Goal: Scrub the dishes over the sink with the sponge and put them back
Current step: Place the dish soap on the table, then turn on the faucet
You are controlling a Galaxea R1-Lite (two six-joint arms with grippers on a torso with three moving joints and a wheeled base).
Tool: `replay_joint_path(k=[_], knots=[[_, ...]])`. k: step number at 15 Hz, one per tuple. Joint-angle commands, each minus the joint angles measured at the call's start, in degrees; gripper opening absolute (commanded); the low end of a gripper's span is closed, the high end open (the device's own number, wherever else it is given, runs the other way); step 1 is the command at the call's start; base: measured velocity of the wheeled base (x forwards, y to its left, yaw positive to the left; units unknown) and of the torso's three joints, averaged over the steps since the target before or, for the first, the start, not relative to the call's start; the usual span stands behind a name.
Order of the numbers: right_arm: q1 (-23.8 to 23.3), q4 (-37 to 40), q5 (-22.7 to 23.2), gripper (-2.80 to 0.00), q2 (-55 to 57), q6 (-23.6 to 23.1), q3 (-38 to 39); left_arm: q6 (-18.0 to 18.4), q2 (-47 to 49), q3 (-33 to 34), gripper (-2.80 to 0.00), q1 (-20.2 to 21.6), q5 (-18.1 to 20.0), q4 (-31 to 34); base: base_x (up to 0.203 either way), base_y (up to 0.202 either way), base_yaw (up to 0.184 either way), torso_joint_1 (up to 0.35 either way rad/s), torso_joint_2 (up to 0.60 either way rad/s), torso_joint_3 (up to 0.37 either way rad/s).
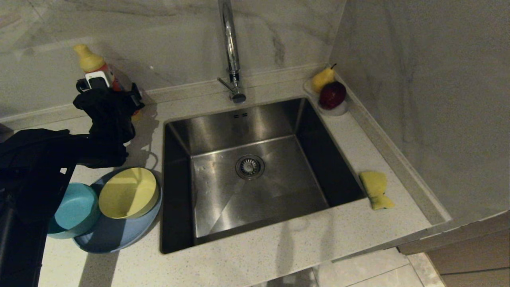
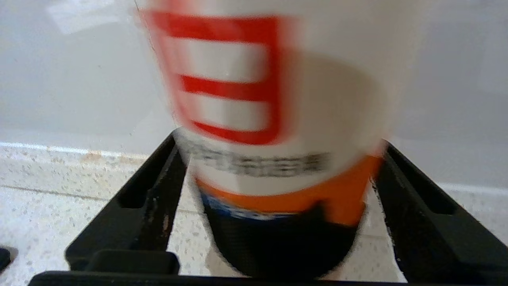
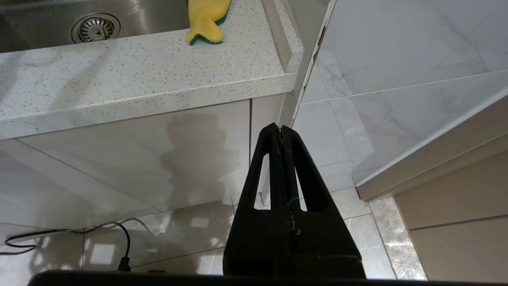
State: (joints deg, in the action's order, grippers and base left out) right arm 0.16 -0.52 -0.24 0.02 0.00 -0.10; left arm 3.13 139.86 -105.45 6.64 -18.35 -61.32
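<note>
At a marble-backed kitchen corner, the robot's left claw (image 2: pixel 274 222) stands spread around the middle of a soap bottle (image 1: pixel 92 65) at the back of the counter (image 1: pixel 279 247) — its two black fingers flank the bottle without visibly pinching it, and the bottle stands upright on the counter. The dishes wait just below that arm in the head view: a yellow bowl (image 1: pixel 128 192) and a teal bowl (image 1: pixel 75 209) sit side by side on the periwinkle plate (image 1: pixel 115 235), hard against the left edge of the sink (image 1: pixel 255 167). The sponge (image 1: pixel 375 188) lies on the far side of the basin, on the narrow strip of counter to its right, long axis running roughly front to back, near the counter's raised right edge. The right claw (image 3: pixel 281 133), pressed together, hangs parked below the counter's front edge, pointing down at a slant — by position the nearer arm to the sponge, while the left is nearer the dishes. Any reach for the sponge looks tight: wall to the right, sink drop to the left. The basin itself is bare down to the drain strainer (image 1: pixel 250 166), with the faucet (image 1: pixel 231 52) rising at the back and a small dish of fruit (image 1: pixel 329 93) in the rear corner.
</note>
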Motion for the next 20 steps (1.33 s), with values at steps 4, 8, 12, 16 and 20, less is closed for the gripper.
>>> replay_joint_path(k=[4,8,12,16,20], knots=[[0.0,0.0,0.0,-2.8,-0.1,0.0,0.0,-0.1,-3.1,-0.6,0.0,0.0,-1.2,-0.5,0.0,0.0,0.0,0.0,0.0,0.0],[0.0,0.0,0.0,-2.8,-0.1,0.0,0.0,-0.8,-9.1,0.1,0.0,0.0,-1.3,-0.2,0.0,0.0,0.0,0.0,0.0,0.0],[0.0,0.0,0.0,-2.8,-0.1,0.0,0.0,-5.6,-17.7,3.7,0.0,-0.1,-1.2,2.3,0.0,0.0,0.0,0.0,0.0,0.0],[0.0,0.0,0.0,-2.8,-0.1,0.0,0.0,-10.6,-28.9,5.8,0.0,-0.1,-1.2,14.2,0.0,0.0,0.0,0.0,0.0,0.0],[0.0,0.0,0.0,-2.8,-0.1,0.0,0.0,-13.4,-41.5,12.2,-2.8,-0.1,-0.4,19.9,0.0,0.0,0.0,0.0,0.0,0.0]])
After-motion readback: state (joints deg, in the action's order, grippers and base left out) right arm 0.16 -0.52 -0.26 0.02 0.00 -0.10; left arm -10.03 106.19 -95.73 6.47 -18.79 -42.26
